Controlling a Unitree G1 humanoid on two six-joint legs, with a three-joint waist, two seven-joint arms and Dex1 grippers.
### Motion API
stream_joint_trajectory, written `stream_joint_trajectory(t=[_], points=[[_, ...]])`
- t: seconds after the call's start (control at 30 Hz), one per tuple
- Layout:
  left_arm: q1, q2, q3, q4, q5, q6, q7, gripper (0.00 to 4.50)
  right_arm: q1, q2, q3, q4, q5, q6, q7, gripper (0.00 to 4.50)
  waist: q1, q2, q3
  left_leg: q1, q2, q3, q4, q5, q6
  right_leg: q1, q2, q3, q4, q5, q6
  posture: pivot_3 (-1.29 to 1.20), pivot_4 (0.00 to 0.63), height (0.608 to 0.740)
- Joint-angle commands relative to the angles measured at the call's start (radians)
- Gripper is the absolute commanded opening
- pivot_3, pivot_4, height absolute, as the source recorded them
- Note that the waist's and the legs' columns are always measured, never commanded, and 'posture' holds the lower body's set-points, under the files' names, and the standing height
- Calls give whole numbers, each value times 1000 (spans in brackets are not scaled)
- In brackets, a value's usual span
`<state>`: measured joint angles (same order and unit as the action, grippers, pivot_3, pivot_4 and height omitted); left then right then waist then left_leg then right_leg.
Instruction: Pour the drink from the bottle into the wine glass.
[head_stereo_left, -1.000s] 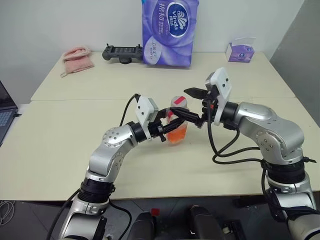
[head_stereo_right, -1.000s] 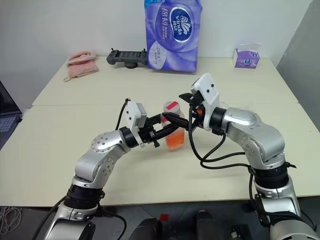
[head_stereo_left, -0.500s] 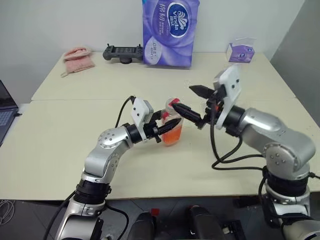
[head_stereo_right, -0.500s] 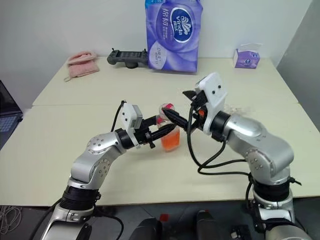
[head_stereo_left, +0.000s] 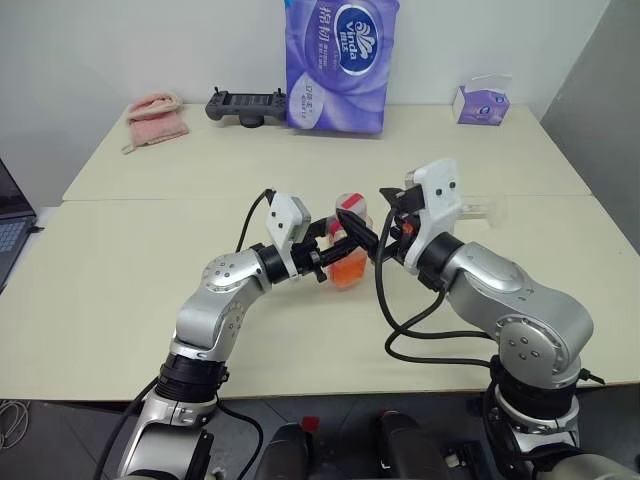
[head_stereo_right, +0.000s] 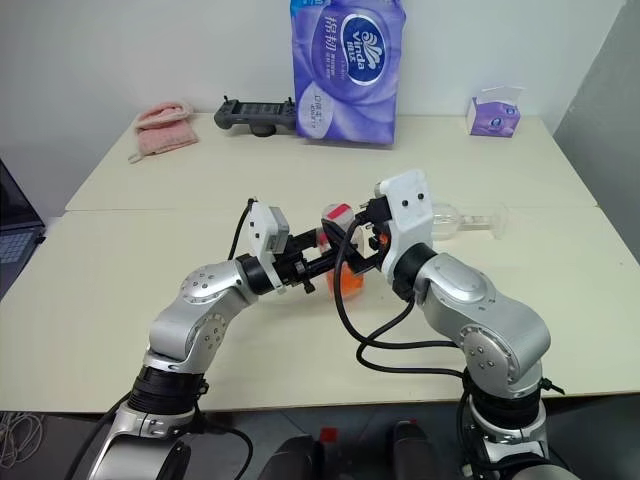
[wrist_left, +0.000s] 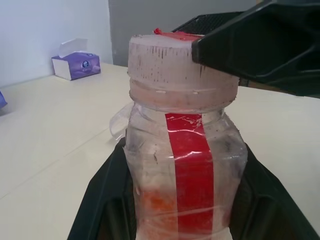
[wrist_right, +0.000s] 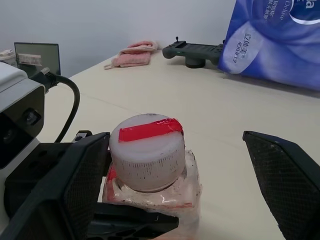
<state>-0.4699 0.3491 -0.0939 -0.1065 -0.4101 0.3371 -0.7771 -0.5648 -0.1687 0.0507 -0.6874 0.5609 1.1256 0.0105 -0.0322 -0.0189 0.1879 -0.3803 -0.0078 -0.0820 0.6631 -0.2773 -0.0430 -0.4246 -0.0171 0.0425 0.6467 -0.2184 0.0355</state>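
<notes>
Left wrist view: the bottle is seen upright, pinched between the 2 black fingers of the left gripper, above the table.
Bottle: clear plastic, a pale cap marked with red tape, a red strip down 1 side.
Drink: orange liquid is seen low in the bottle.
Right gripper: its fingers are spread wide on either side of the cap, 1 finger touching or just beside it.
Wine glass: it is seen lying on its side on the table, behind the right arm.
Far table: a purple tissue pack, a black controller, a pink cloth and a small purple box are set there.
</notes>
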Motion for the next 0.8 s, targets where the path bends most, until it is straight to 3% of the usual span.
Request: stream_joint_trajectory(t=[0.03,0.1,0.2,0.4,0.53,0.67,0.73,0.8], points=[[-27,-5,10,-19,2,-32,-10,1769,-23,1,4,-24,-17,5,-10,4500,0,0,0,0,0,0,0,0,0,0,0,0,0,0,0,0,150,740],[-27,-5,10,-20,3,-33,-9,1769,-26,4,6,-22,-24,5,-11,4500,0,0,0,0,0,0,0,0,0,0,0,0,0,0,0,0,150,740],[-27,-4,13,-20,3,-33,-9,1769,-33,0,16,-16,-43,3,-15,3925,0,0,0,0,0,0,0,0,0,0,0,0,0,0,0,0,150,740],[-27,-5,17,-19,7,-34,-10,1769,-38,-1,11,-9,-54,-1,-11,1925,0,0,0,0,0,0,0,0,0,0,0,0,0,0,0,0,150,740],[-30,-6,18,-15,9,-36,-10,1767,-50,-44,-18,30,-55,-34,36,1855,0,0,0,0,0,0,0,0,0,0,0,0,0,0,0,0,150,740],[-34,-11,18,-17,11,-35,-4,1760,-89,-194,-31,160,-38,-141,248,1855,-1,0,0,0,0,0,0,0,0,1,0,0,-1,0,0,0,150,740],[-34,-16,18,-20,12,-33,-2,1750,-144,-261,-49,285,2,-242,427,1855,-1,0,0,0,0,1,1,0,0,1,0,0,-1,0,0,0,150,740],[-36,-20,14,-22,14,-32,0,1742,-199,-331,-48,418,87,-324,711,1855,-1,0,0,1,0,1,1,0,0,1,0,0,-1,0,0,0,150,740]])
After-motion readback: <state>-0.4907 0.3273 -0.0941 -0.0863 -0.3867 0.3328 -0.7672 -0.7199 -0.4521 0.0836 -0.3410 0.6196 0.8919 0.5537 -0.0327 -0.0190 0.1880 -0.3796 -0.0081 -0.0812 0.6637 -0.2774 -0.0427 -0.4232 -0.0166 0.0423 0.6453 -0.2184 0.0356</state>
